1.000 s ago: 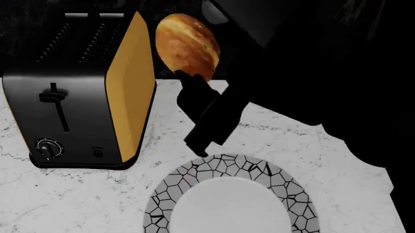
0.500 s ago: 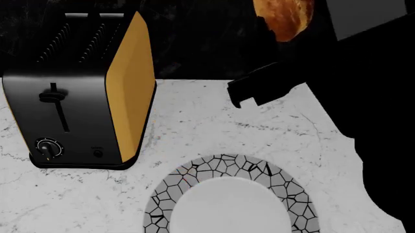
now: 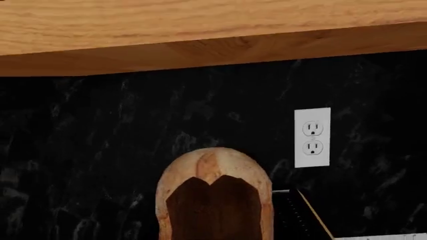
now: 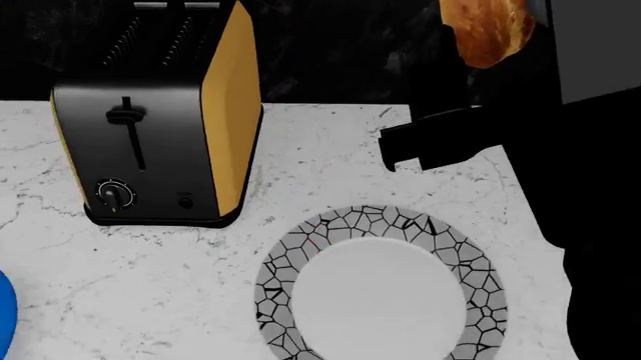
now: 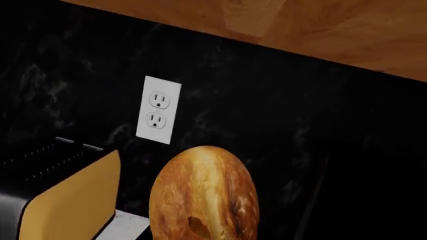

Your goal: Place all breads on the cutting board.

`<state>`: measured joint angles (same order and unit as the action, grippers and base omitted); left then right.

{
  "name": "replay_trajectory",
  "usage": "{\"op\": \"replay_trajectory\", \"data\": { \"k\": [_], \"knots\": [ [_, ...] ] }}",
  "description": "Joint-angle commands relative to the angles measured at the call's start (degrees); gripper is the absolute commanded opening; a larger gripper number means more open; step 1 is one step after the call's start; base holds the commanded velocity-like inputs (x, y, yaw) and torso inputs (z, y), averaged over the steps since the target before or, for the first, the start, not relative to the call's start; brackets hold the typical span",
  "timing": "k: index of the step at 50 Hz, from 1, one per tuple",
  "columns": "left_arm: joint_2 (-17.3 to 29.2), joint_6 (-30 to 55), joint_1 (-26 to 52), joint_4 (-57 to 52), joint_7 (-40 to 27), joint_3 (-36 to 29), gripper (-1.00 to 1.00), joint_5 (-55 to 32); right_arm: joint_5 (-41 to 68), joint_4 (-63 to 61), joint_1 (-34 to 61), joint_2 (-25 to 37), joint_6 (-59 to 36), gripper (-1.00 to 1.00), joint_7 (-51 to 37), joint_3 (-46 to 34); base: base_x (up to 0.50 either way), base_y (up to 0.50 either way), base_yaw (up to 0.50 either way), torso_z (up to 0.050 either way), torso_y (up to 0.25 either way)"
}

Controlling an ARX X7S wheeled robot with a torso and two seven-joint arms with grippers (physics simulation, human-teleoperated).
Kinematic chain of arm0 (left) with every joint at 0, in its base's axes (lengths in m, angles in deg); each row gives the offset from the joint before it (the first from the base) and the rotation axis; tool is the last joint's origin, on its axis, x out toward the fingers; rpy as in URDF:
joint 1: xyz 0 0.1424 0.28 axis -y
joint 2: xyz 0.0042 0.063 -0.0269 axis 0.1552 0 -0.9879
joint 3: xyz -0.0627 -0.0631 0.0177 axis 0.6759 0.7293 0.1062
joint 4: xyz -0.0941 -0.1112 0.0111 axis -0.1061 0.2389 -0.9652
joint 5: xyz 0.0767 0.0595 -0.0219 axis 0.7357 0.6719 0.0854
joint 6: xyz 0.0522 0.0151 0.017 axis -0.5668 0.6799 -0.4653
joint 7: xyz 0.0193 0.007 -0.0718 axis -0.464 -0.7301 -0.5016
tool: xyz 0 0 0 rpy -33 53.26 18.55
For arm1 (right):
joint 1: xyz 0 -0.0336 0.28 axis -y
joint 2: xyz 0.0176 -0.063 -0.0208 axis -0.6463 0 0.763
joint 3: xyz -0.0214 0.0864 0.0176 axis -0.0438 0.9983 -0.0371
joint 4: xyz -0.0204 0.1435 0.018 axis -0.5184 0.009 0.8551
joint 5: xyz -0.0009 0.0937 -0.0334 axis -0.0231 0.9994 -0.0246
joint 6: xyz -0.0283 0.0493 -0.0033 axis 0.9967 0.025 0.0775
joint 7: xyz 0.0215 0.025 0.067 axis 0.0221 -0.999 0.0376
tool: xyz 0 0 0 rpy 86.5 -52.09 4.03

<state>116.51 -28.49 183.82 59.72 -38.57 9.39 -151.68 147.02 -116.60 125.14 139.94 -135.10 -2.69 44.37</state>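
The right claw [image 4: 470, 60] gripped the golden roll [image 4: 488, 30], held high above the counter [image 4: 331, 157], right of the toaster [image 4: 161, 120]. The left claw [image 3: 213, 210] clamped a paler roll [image 3: 213, 165]; a wall outlet [image 3: 312, 137] lay beyond it.

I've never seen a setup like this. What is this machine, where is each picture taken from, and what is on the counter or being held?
A simulated two-armed robot, rendered by computer. One picture looks down from its head; the others come from cameras near each gripper. On the white marble counter stand a black and yellow toaster and a plate with a crackle-patterned rim; a blue edge shows at the side. Each wrist picture shows a bread roll up close, against a dark wall with a wall socket: a golden roll and a paler roll, which a dark shape partly covers. The grip itself is hidden. No cutting board is visible.
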Motion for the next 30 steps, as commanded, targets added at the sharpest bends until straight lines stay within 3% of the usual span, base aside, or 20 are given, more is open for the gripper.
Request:
{"op": "replay_trajectory", "data": {
  "k": [1, 13, 30],
  "knots": [
    [-1.1, -1.14, -0.2, 0.45, -1.27, -0.04, -1.0, 0.46, -1.16, -1.55, -2.07, 0.9, 1.45, -1.0, -0.16, 1.04, -0.27, 0.17, 0.0, 0.0, 0.0],
    [-1.7, -1.05, -0.47, 2.31, -1.5, 0.01, -1.0, -0.69, -2.6, -0.7, -6.14, 1.49, 6.36, -1.0, 2.49, 2.7, -0.19, 0.28, 0.0, 0.0, 0.0],
    [-3.0, -0.7, -0.25, 3.43, -2.48, 0.18, -1.0, -0.5, -2.99, -0.45, -7.71, 1.41, 7.18, -1.0, 3.97, 2.42, -0.05, 0.46, 0.0, 0.0, 0.0]
  ]
}}
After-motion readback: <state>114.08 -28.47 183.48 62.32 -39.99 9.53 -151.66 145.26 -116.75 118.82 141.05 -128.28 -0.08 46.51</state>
